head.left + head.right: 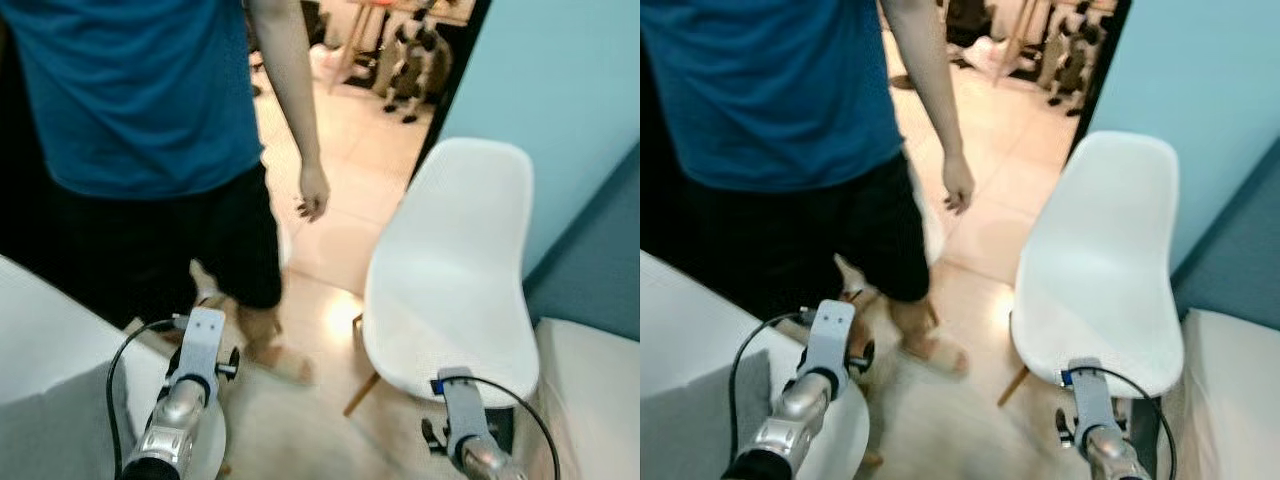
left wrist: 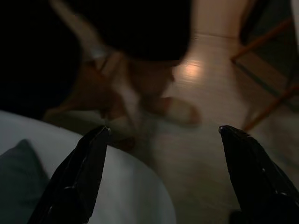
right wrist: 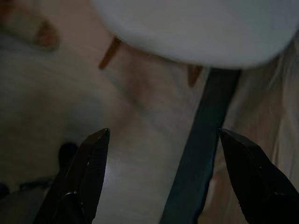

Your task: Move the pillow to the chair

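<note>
The biggest risk is the person point(image 1: 150, 130) standing at 11 o'clock, right between the robot and the open floor; any swing of an arm toward the chair could strike a leg or the hanging hand point(image 1: 313, 192), and the blur around the feet suggests that person is stepping. The white chair point(image 1: 450, 270) stands at 1 o'clock with its seat bare, and its wooden legs splay outward, so a step forward could clip one and shove it away. The pillow point(image 1: 55, 430), a grey cushion, lies at 7 o'clock on a white surface point(image 1: 40, 330), soft and flat-looking with one corner showing; a one-sided pinch would probably let it sag and slip. The left gripper point(image 2: 163, 135) hovers just beside that corner with its jaws wide apart and holding nothing. The right gripper point(image 3: 163, 137) hangs below the chair's front edge at 5 o'clock, jaws likewise spread and empty
</note>
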